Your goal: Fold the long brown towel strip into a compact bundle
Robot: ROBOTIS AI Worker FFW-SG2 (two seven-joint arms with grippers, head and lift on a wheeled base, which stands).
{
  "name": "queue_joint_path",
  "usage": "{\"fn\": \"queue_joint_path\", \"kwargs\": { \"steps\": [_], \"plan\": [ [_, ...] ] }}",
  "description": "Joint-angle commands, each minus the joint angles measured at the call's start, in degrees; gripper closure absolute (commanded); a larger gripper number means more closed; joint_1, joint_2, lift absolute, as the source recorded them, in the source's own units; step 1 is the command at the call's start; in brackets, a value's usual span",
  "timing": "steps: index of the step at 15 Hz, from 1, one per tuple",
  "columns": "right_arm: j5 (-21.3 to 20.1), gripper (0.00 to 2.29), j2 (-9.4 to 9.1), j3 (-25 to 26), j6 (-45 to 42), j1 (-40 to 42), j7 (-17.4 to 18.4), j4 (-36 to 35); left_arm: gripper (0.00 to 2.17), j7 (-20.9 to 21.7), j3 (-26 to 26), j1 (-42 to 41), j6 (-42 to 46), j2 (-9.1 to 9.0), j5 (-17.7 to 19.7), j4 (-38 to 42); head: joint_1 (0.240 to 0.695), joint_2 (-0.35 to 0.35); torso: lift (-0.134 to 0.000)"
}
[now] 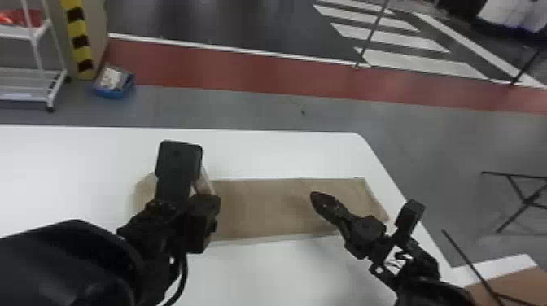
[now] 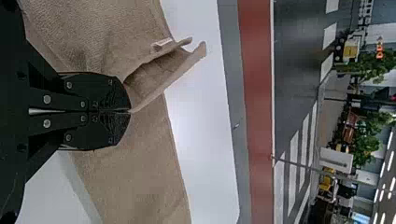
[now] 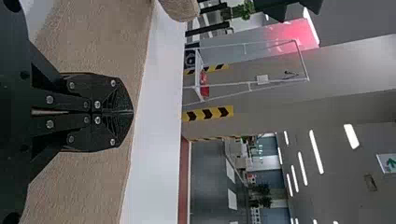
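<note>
The towel strip (image 1: 264, 207) is apparently being folded mid-frame, left gripper (image 2: 130, 112) clamping a raised flap likely needing laying rightward, right gripper (image 3: 133, 112) closed and empty.

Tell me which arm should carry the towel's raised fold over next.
Left, I'd judge: the left gripper already pinches that fold of the towel. The right gripper, shut and apparently empty, is over a flat stretch.

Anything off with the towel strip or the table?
No spill or damage visible. Only oddity: at the left gripper, shut on the towel strip, a raised flap gapes open, skewed to the part lying on the table. Probably just mid-fold, not a fault.
</note>
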State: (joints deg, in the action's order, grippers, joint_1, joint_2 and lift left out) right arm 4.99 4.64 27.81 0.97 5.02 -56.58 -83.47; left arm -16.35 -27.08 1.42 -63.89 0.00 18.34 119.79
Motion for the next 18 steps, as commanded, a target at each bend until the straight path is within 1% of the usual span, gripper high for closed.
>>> {"fn": "queue_joint_path", "kwargs": {
  "steps": [1, 2, 3, 4, 5, 6, 8, 9, 10, 11, 12, 13, 14, 15, 16, 17, 18],
  "plan": [
    [4.33, 2.15, 3.88, 2.69, -4.52, 0.08, -0.81, 5.07, 1.6, -0.17, -4.21, 1.66, 2.58, -0.15, -1.9, -5.45, 0.695, -0.35, -0.125],
    [5.91, 2.15, 5.2, 2.87, -6.28, 0.08, -0.98, 7.45, 1.59, -0.35, -5.53, 2.19, 3.98, -0.15, -1.99, -7.21, 0.695, -0.35, -0.125],
    [7.23, 2.15, 6.17, 2.87, -9.44, 0.08, -0.9, 9.73, 1.52, -0.61, -6.67, 2.63, 6.62, -0.15, -1.9, -9.58, 0.695, -0.35, -0.125],
    [7.67, 2.02, 6.17, 3.04, -13.14, 0.08, -0.54, 11.05, 0.89, -0.44, -7.55, 2.89, 11.37, -0.15, -1.82, -11.69, 0.695, -0.35, -0.125],
    [7.67, 1.82, 5.82, 3.13, -16.12, 0.08, 0.16, 11.4, 0.15, -0.26, -7.64, 2.98, 13.48, -0.15, -1.38, -12.39, 0.695, -0.35, -0.125],
    [7.58, 1.61, 5.55, 3.04, -17.53, 0.17, 0.33, 11.22, 0.0, -0.17, -7.11, 2.98, 15.41, -0.15, -0.15, -12.39, 0.695, -0.35, -0.125],
    [7.58, 1.39, 4.67, 3.04, -22.28, 0.52, 1.04, 10.08, 0.0, -0.08, -5.36, 2.45, 16.64, -0.15, 2.14, -11.43, 0.695, -0.35, -0.125],
    [7.67, 1.06, 4.5, 2.78, -23.86, 0.96, 0.95, 9.12, 0.03, 0.53, -3.86, 1.48, 16.64, -0.15, 2.93, -10.02, 0.695, -0.35, -0.125],
    [7.84, 0.43, 4.32, 2.34, -23.68, 1.22, 0.25, 7.88, 0.03, 1.67, -2.02, 0.34, 16.47, -0.15, 5.04, -8.52, 0.695, -0.35, -0.125],
    [7.84, 0.0, 3.88, 2.07, -22.1, 1.66, 0.25, 5.86, 0.03, 3.26, 0.53, -0.8, 16.47, -0.15, 8.99, -6.59, 0.695, -0.35, -0.125],
    [8.02, 0.0, 2.74, 2.16, -18.59, 1.84, 0.95, 3.58, 0.03, 3.87, 2.29, -1.77, 16.47, 1.4, 12.07, -4.57, 0.695, -0.35, -0.125],
    [7.93, 0.0, 1.42, 1.9, -13.84, 1.84, 3.32, 0.85, 0.03, 3.96, 4.05, -2.82, 16.29, 3.34, 13.92, -2.28, 0.695, -0.35, -0.125],
    [7.93, 0.04, 0.37, 1.2, -11.73, 2.1, 6.05, -1.61, 0.03, 4.31, 6.86, -4.05, 16.11, 4.92, 16.73, -0.35, 0.695, -0.35, -0.125],
    [8.11, 0.05, -0.43, -0.3, -10.15, 3.07, 10.79, -3.63, 0.03, 4.93, 8.79, -4.93, 15.41, 6.85, 20.16, 1.06, 0.695, -0.35, -0.125],
    [8.99, 0.05, -1.04, -1.97, -9.27, 4.04, 15.45, -5.74, 0.03, 5.89, 9.76, -5.37, 14.88, 8.7, 22.44, 1.93, 0.695, -0.35, -0.125],
    [9.6, 0.05, -1.39, -4.34, -8.57, 5.53, 20.64, -8.38, 0.03, 6.07, 9.76, -5.63, 14.53, 9.75, 23.32, 2.2, 0.695, -0.35, -0.125],
    [11.45, 0.05, -1.57, -7.15, -7.51, 6.85, 27.32, -10.57, 0.03, 6.86, 9.59, -5.72, 14.0, 9.84, 23.58, 2.2, 0.695, -0.35, -0.125]
  ]
}}
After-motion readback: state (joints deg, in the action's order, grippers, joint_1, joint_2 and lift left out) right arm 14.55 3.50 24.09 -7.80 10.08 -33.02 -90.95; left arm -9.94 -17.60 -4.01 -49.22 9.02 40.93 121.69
